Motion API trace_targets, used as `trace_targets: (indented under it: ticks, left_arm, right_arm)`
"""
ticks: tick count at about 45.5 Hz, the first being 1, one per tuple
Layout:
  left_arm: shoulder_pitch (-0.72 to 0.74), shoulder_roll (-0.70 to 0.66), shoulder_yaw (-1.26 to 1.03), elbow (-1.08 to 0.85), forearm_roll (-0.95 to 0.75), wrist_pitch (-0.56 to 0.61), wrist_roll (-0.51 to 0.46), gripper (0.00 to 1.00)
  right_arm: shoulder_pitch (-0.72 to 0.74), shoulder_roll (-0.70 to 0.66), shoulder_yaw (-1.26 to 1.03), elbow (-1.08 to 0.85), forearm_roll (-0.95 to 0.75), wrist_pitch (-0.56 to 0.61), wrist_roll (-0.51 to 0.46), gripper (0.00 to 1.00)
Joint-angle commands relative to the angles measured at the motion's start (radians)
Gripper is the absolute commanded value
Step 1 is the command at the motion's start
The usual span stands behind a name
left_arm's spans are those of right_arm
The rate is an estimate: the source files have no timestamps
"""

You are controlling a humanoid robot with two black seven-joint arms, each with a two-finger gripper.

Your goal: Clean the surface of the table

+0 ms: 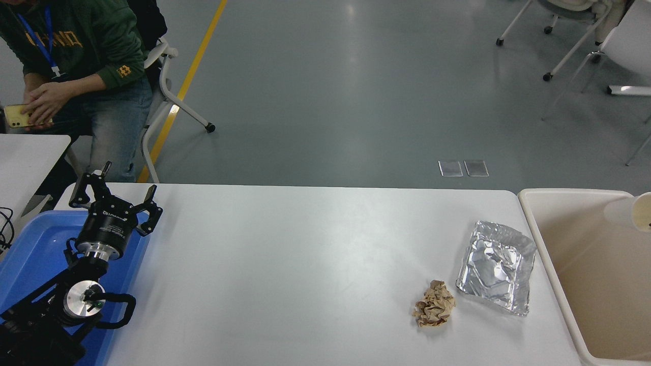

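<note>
The table surface (285,264) is a wide white top. On its right part lie a crumpled brown paper ball (434,304) and a crumpled silver foil tray (497,266). A white paper cup (629,212) shows blurred at the right edge, over the beige bin (546,239); whether anything holds it is hidden by the picture's edge. My right gripper is out of view. My left gripper (114,195) is parked open and empty at the lower left, over the blue tray.
A blue plastic tray (30,249) lies at the table's left end under my left arm. A corner of a smaller white table (30,152) shows at the left. A seated person (76,66) holds a phone at the far left. Chairs stand behind.
</note>
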Motion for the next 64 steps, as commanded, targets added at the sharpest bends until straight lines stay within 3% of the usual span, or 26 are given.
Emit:
trace_targets:
  ticks: [1, 9, 19, 61, 62, 64]
  left_arm:
    - [0.0, 0.0, 0.0, 0.0, 0.0, 0.0, 0.0, 0.99]
    - [0.0, 0.0, 0.0, 0.0, 0.0, 0.0, 0.0, 0.99]
    - [0.0, 0.0, 0.0, 0.0, 0.0, 0.0, 0.0, 0.99]
    - [0.0, 0.0, 0.0, 0.0, 0.0, 0.0, 0.0, 0.99]
    - [0.0, 0.0, 0.0, 0.0, 0.0, 0.0, 0.0, 0.99]
    - [0.0, 0.0, 0.0, 0.0, 0.0, 0.0, 0.0, 0.99]
  right_arm:
    - [-0.03, 0.189, -0.026, -0.297, 0.013, -0.01, 0.002, 0.0]
    - [-0.032, 0.327, -0.035, -0.457, 0.014, -0.044, 0.002, 0.0]
    - [-0.038, 0.421, -0.055, -0.474, 0.04, -0.148, -0.004, 0.0]
    - [-0.042, 0.467, -0.156, -0.489, 0.146, -0.288, -0.013, 0.0]
    - [-0.042, 0.467, -0.156, -0.49, 0.146, -0.289, -0.013, 0.07]
    - [-0.041, 0.467, -0.156, -0.49, 0.146, -0.288, -0.013, 0.34]
